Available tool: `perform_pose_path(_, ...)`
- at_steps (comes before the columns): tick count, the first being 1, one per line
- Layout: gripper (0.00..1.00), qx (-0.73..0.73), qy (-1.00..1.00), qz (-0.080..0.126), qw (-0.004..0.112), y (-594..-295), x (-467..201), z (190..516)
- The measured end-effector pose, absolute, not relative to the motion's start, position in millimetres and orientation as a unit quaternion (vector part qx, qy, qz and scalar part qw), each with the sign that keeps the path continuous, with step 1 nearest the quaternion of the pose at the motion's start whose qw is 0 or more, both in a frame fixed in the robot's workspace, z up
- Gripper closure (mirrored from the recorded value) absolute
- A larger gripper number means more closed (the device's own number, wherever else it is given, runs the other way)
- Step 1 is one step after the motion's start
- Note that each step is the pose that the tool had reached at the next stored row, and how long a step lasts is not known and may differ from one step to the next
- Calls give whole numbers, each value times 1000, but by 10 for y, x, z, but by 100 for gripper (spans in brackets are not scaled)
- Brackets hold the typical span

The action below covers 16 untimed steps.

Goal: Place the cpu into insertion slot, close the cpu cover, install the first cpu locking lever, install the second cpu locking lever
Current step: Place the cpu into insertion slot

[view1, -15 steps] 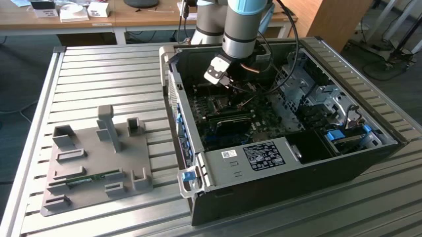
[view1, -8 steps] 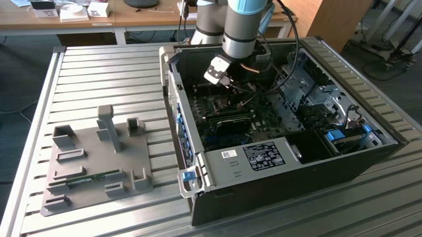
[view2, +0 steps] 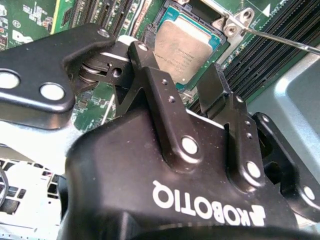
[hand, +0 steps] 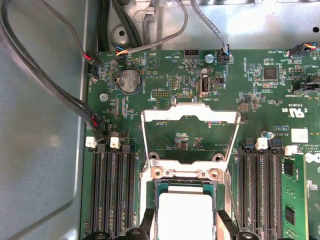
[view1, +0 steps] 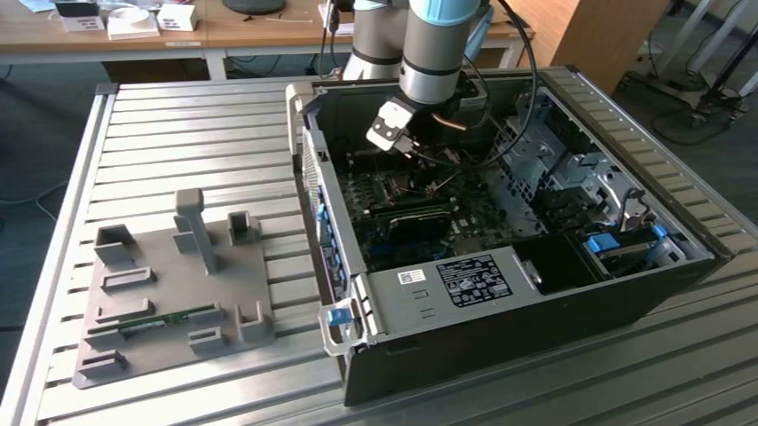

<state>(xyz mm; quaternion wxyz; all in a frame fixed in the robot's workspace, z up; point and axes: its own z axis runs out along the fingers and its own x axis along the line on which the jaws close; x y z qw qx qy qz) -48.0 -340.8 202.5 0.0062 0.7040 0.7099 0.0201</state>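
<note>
The black two-fingered gripper (view2: pixel 175 60) is closed on the flat, square, silver-grey cpu (hand: pixel 185 215), one finger on each side. The cpu lies in the dark square insertion slot (view2: pixel 166 13). The shiny metal-framed cpu cover (hand: pixel 188 112) is swung open at its hinge.

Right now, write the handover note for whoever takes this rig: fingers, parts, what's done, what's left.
Fingers: the gripper is closed on the cpu, with one finger on each side of it.
Parts: the cpu lies in the insertion slot, flat as far as both wrist views show. The cpu cover stands open on its hinge.
Done: cpu placed.
Left: cover not closed and neither locking lever installed. One lever rod sticks out free beside the slot.
</note>
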Motion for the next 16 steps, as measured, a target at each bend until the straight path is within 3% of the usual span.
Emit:
perform_pose_path(6, 42, 704, 710, 20, 6, -3408, -480, 2027)
perform_pose_path(7, 55, 704, 710, 20, 6, -3408, -480, 2027)
perform_pose_path(8, 55, 704, 710, 20, 6, -3408, -480, 2027)
perform_pose_path(12, 73, 704, 710, 20, 6, -3408, -480, 2028)
perform_pose_path(16, 73, 704, 710, 20, 6, -3408, -480, 2029)
